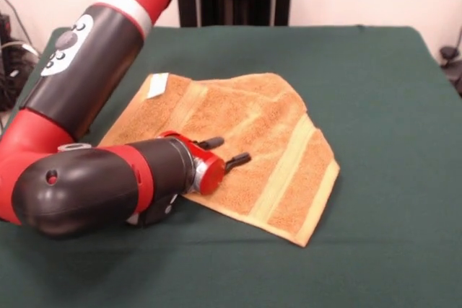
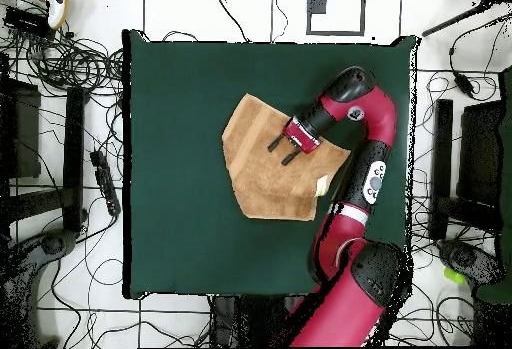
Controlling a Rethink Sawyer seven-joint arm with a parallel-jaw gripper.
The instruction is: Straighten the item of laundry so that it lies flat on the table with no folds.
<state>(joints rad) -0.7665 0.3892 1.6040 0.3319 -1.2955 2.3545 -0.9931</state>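
Gripper: I read its two black fingers as spread apart, holding nothing, low over the towel. Towel: golden-orange, lying left of the table's middle in the front view, one corner folded over, white label at its far left corner.
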